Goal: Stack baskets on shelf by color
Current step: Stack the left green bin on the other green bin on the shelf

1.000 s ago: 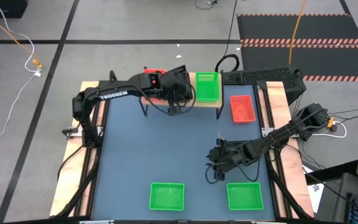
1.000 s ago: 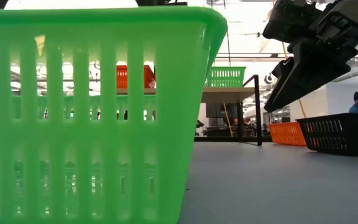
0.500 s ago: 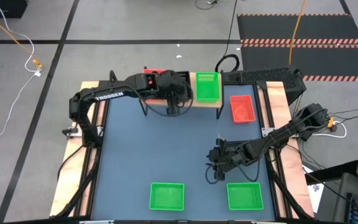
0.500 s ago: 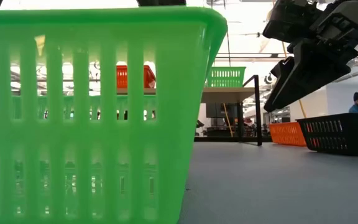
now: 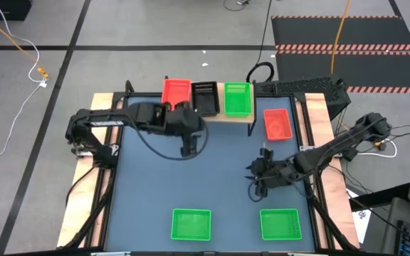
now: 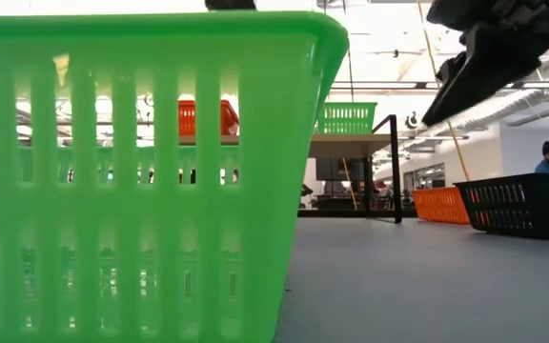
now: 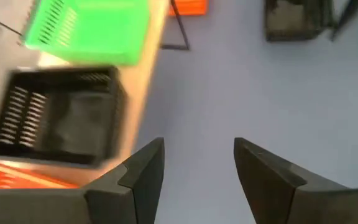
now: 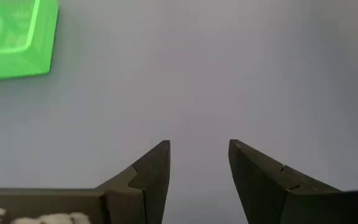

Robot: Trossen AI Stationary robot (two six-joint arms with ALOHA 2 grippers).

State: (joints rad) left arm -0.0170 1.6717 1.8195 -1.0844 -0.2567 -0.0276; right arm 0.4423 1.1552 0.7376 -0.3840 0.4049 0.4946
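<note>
The light-wood shelf (image 5: 256, 112) stands at the table's far edge. On it, side by side, sit a red basket (image 5: 176, 92), a black basket (image 5: 206, 97) and a green basket (image 5: 237, 99). Another red basket (image 5: 277, 123) lies on the table to the shelf's right. Two green baskets (image 5: 191, 224) (image 5: 280, 224) lie near the front edge. My left gripper (image 5: 188, 147) is open and empty over the table, just on the near side of the shelf (image 7: 143, 81). My right gripper (image 5: 256, 183) is open and empty above the table's right half.
The low view shows one green basket (image 6: 141, 171) close up. It also shows an orange-red basket (image 6: 437, 203) and a black basket (image 6: 520, 204) on the table at the right. Bare blue table (image 5: 155, 185) lies between the shelf and the front baskets.
My left gripper has drawn back from over the shelf toward the table's near and left side. The black basket now shows on the shelf between the red and the green one. My right gripper has risen and shifted a little toward the right edge.
</note>
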